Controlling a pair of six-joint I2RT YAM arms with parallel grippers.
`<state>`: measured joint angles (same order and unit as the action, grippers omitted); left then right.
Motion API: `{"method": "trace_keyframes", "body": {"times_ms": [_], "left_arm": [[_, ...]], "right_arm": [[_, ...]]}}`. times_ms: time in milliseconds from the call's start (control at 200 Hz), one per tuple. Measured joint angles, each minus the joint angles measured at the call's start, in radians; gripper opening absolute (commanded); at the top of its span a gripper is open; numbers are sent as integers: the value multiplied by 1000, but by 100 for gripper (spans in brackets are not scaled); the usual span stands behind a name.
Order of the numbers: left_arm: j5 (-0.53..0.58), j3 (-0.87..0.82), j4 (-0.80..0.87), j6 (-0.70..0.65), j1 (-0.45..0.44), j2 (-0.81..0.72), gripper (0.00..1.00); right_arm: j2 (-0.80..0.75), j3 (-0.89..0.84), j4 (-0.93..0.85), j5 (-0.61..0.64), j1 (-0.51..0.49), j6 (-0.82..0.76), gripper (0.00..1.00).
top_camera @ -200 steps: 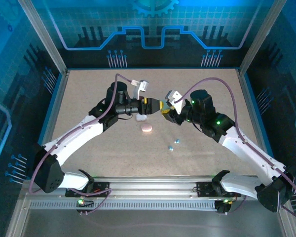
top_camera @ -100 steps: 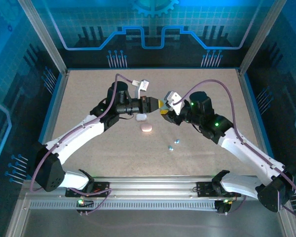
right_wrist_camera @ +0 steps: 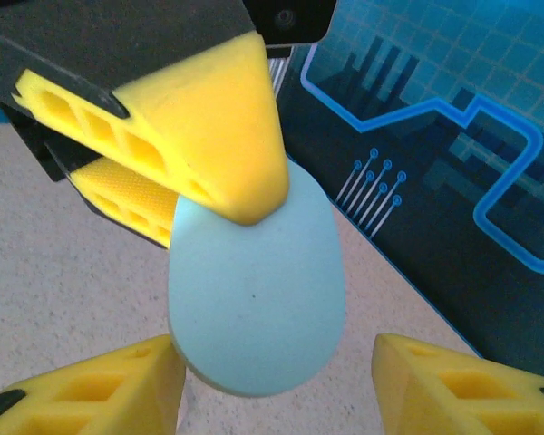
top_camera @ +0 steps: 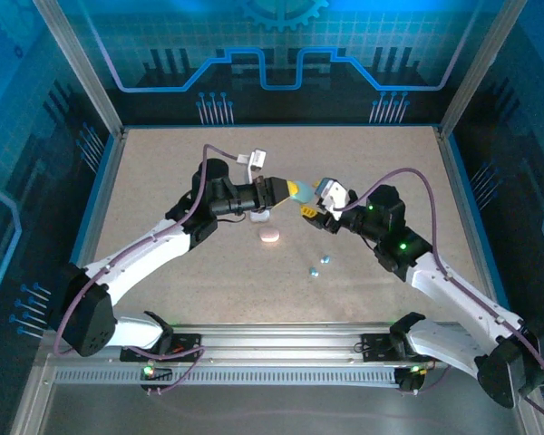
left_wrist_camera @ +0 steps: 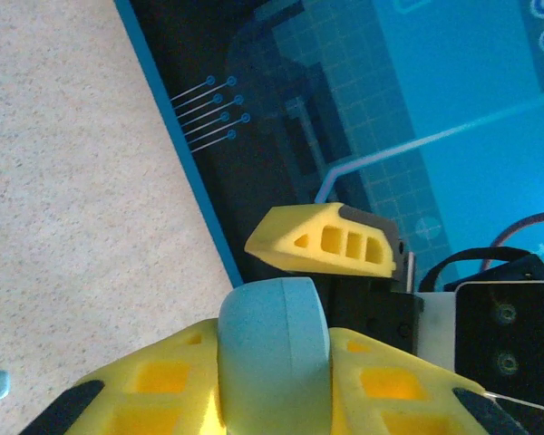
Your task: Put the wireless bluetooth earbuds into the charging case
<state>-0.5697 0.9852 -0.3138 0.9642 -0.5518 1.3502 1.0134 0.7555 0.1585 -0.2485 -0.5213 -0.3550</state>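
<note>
Left hand clamps teal case aloft; right hand faces it, parted

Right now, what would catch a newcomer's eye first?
The teal case, pinched in the left gripper above the middle of the table. The right gripper faces it, jaws spread either side of it. On the table below lie a pink case and tiny earbuds.
</note>
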Motion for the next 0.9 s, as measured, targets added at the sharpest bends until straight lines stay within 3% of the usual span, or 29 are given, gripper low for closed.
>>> {"method": "trace_keyframes", "body": {"times_ms": [235,460,650,815,901], "left_arm": [[0,-1,-14,25,0,-3,21],[0,-1,-14,25,0,-3,21],[0,-1,-14,25,0,-3,21],[0,-1,-13,25,0,-3,21],[0,-1,-13,25,0,-3,21]], "right_arm": [[24,0,74,-84,10,42,53],[24,0,97,-119,21,70,41],[24,0,90,-131,27,77,47],[24,2,86,-146,34,75,39],[24,2,85,-153,39,81,42]]}}
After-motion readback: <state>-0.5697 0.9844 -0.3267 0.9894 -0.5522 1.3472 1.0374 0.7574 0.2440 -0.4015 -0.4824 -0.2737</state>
